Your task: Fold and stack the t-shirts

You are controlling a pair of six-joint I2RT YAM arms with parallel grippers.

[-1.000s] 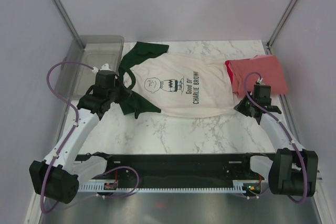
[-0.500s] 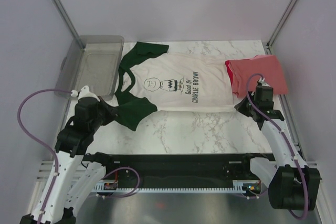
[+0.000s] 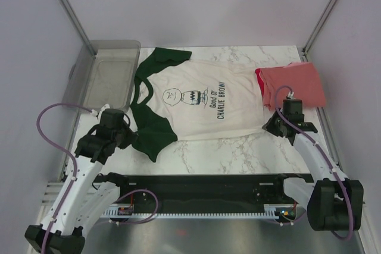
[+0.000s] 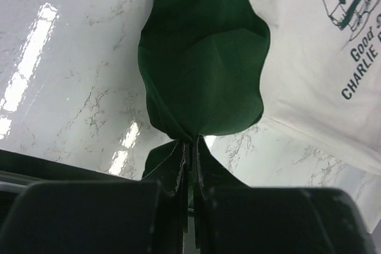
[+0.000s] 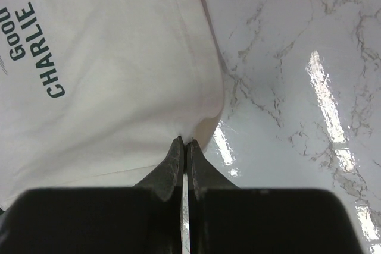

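Low at the left of the top view, the left claw [image 3: 128, 137] is pinched tight on the soft dark green sleeve [image 4: 202, 57] of the cream-white t-shirt [image 3: 202, 111], and the cloth bunches into folds at its black tips. At right-center, the right claw [image 3: 271, 127] is clamped thin on that shirt's cream hem corner, which puckers there. The shirt lies spread nearly flat, print up, across the middle of the glossy marble-patterned tabletop [image 3: 232, 150]. Farther back, at upper right, the plain coral-red t-shirt [image 3: 300, 84] sits as a folded rectangle touching the cream hem. At upper left stands 1 clear grey plastic bin [image 3: 107, 78], rectangular with rounded corners.
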